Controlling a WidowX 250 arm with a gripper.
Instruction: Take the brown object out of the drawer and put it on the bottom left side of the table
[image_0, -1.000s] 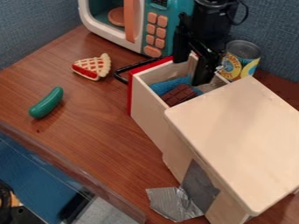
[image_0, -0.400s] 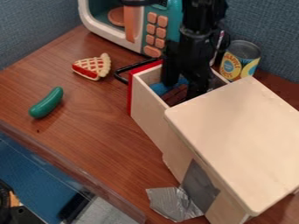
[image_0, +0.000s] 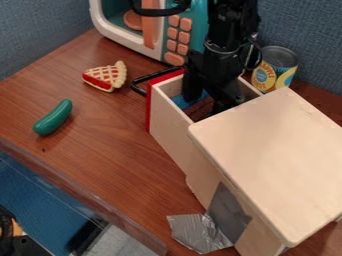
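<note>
The pincer (image_0: 208, 104) is down inside the drawer (image_0: 168, 122); its two fingers are apart, and if they touch the brown block (image_0: 200, 110), I cannot tell. The block lies in the drawer, beside the blue cloth (image_0: 182, 102), and a part of it shows between the fingers. The pickle (image_0: 53, 117) is near the front left edge of the bench (image_0: 110, 150), the pie (image_0: 107, 76) farther back.

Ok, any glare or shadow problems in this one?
Camera view: bright streaks on the silver tape; soft, fairly even light on the pale wooden cabinet top; shade inside the open drawer, where the black claw and the brown chocolate bar are hard to separate.
</note>
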